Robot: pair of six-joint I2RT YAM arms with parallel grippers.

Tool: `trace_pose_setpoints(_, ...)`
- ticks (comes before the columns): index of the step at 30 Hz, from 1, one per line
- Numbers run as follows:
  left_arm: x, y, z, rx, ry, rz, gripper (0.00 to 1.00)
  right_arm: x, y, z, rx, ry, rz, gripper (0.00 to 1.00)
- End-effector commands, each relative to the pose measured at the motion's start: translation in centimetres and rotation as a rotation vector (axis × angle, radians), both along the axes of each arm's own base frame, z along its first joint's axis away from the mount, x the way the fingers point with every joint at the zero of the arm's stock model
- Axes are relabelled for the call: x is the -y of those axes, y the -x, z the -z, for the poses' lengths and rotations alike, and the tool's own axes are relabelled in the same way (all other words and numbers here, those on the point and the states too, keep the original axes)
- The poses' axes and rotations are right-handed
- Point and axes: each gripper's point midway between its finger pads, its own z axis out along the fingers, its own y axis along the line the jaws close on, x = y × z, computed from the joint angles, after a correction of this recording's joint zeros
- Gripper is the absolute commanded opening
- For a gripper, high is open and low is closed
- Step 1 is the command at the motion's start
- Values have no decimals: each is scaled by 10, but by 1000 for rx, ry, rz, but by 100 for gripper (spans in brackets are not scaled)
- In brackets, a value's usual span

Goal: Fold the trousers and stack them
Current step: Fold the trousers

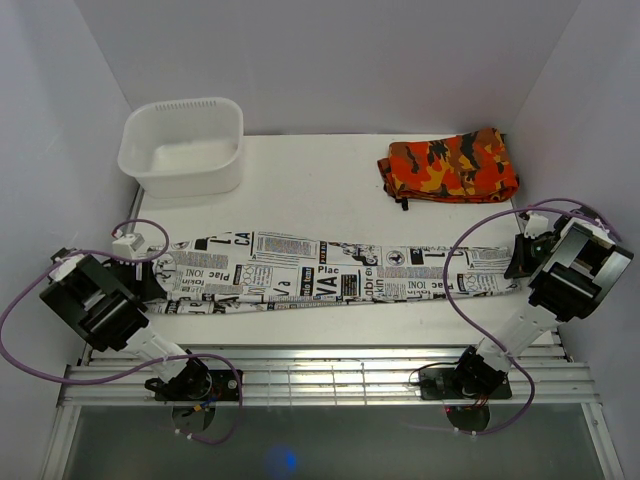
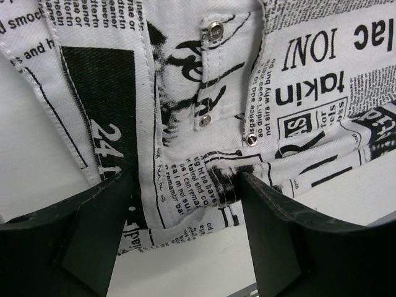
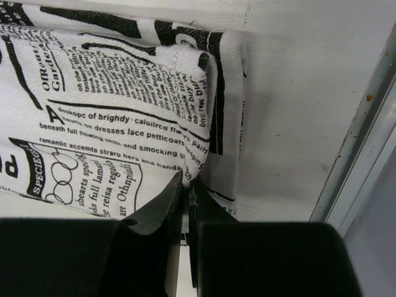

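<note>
The trousers (image 1: 330,270), white with black newspaper print, lie stretched in a long narrow band across the table from left to right. My left gripper (image 1: 150,277) is at their waist end. In the left wrist view it is open (image 2: 184,184), with the waistband and its buttons (image 2: 204,117) lying between and beyond the spread fingers. My right gripper (image 1: 520,262) is at the leg-hem end. In the right wrist view it is shut (image 3: 187,184) on the corner of the hem (image 3: 192,124), near the table's right edge.
A white plastic basin (image 1: 183,145) stands at the back left. A folded orange, red and black camouflage garment (image 1: 450,165) lies at the back right. A metal rail (image 1: 320,375) runs along the near edge. Purple cables loop beside both arms.
</note>
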Motion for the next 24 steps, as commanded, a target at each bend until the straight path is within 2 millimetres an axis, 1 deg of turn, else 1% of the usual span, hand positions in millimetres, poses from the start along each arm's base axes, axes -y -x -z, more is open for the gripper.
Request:
trace_pose_setpoints(1,-4,-6,-28,92,-68,80,81,19,-5,6,13,84,-2,8)
trace_pose_setpoints(2,0,-5,-35,98,-58,93,82,17,-4,5,10,80,-7,8)
trace_pose_setpoints(5,-5,-10,-52,118,-70,107,81,15,-6,-2,22,80,-15,8)
trace_pose_setpoints(7,-8,-12,-57,103,-66,100,80,14,-7,-5,27,80,-18,8)
trace_pose_setpoints(9,-17,-13,-62,82,-84,85,80,13,-7,-8,28,77,-20,8)
trace_pose_setpoints(11,-26,-11,-64,59,-120,54,85,13,-8,-11,34,79,-22,8)
trace_pose_setpoints(13,-31,-7,-59,25,-147,33,88,13,-8,-12,33,81,-23,8)
trace_pose_setpoints(14,-38,-3,-55,-8,-177,15,88,12,-9,-13,33,83,-24,8)
trace_pose_setpoints(18,-44,12,-34,-98,-209,-20,87,13,-11,-16,32,87,-21,8)
trace_pose_setpoints(19,-41,16,-25,-123,-191,-24,87,11,-12,-17,28,81,-25,8)
trace_pose_setpoints(22,-36,22,-10,-173,-142,-49,81,11,-14,-21,35,88,-28,8)
trace_pose_setpoints(23,-36,21,-8,-177,-136,-56,79,10,-14,-22,35,88,-29,8)
trace_pose_setpoints(24,-35,20,-6,-178,-126,-59,75,9,-16,-24,38,89,-32,8)
